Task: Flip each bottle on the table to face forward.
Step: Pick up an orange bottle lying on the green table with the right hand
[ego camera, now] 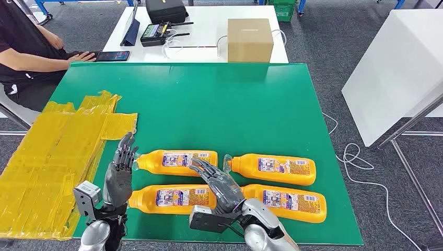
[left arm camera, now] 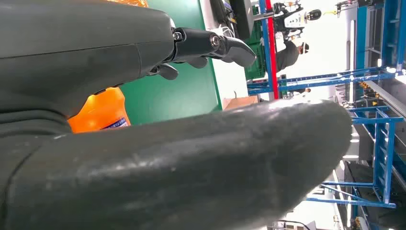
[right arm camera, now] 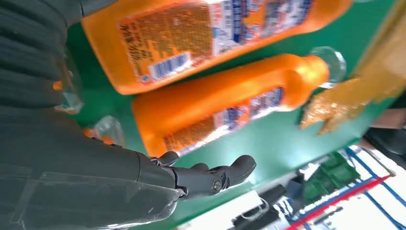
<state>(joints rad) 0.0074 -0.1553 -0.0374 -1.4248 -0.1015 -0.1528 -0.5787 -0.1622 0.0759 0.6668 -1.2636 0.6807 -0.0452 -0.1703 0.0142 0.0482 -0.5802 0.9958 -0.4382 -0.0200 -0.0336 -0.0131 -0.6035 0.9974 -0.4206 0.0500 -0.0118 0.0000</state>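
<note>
Several orange bottles with printed labels lie on their sides in two rows on the green table (ego camera: 219, 104). The far-left bottle (ego camera: 175, 162) and near-left bottle (ego camera: 167, 198) point their caps left. The far-right bottle (ego camera: 274, 168) and near-right bottle (ego camera: 292, 203) lie beside them. My left hand (ego camera: 119, 175) stands open just left of the far-left bottle's cap, holding nothing. My right hand (ego camera: 222, 185) hovers open between the two columns, its fingers reaching over the far-left bottle's base. The right wrist view shows two bottles (right arm camera: 225, 110) (right arm camera: 215, 38) beyond the extended fingers (right arm camera: 210, 177). An orange bottle (left arm camera: 100, 112) shows past my left hand (left arm camera: 143, 143).
A patch of crinkled yellow tape (ego camera: 52, 157) covers the table's left side. Behind stands a white table with a cardboard box (ego camera: 249, 39) and black devices (ego camera: 156, 34). A person (ego camera: 21, 47) sits at the far left. Another white table (ego camera: 397, 73) and floor cables (ego camera: 355, 157) lie to the right.
</note>
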